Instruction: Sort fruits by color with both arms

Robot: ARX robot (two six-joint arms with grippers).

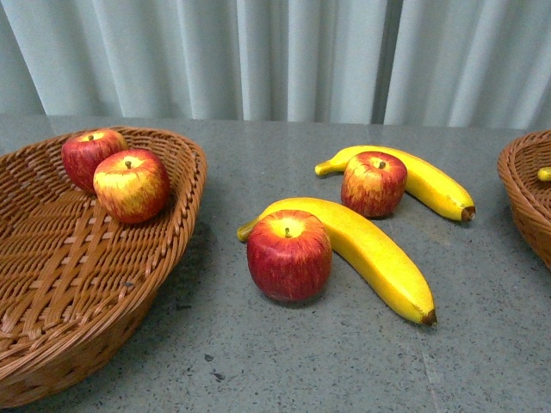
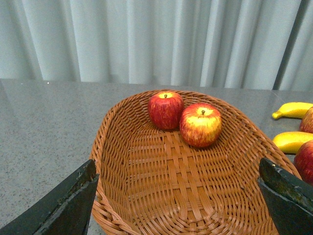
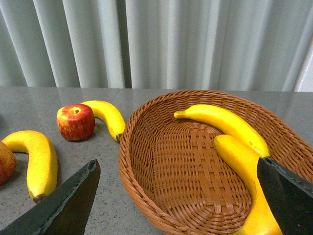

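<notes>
In the front view two red apples (image 1: pixel 131 183) (image 1: pixel 91 155) lie in the left wicker basket (image 1: pixel 69 284). On the table between the baskets lie two more apples (image 1: pixel 288 255) (image 1: pixel 374 182) and two yellow bananas (image 1: pixel 370 249) (image 1: pixel 422 179). The right basket (image 1: pixel 525 198) shows a banana tip at the frame's edge. In the right wrist view two bananas (image 3: pixel 226 121) (image 3: pixel 247 169) lie in that basket (image 3: pixel 146 196). My left gripper (image 2: pixel 181 203) is open over the apple basket (image 2: pixel 105 142). My right gripper (image 3: pixel 181 203) is open over the banana basket. Neither arm shows in the front view.
A pale curtain (image 1: pixel 275 56) hangs behind the grey speckled table (image 1: pixel 284 370). The table's far edge runs along the curtain.
</notes>
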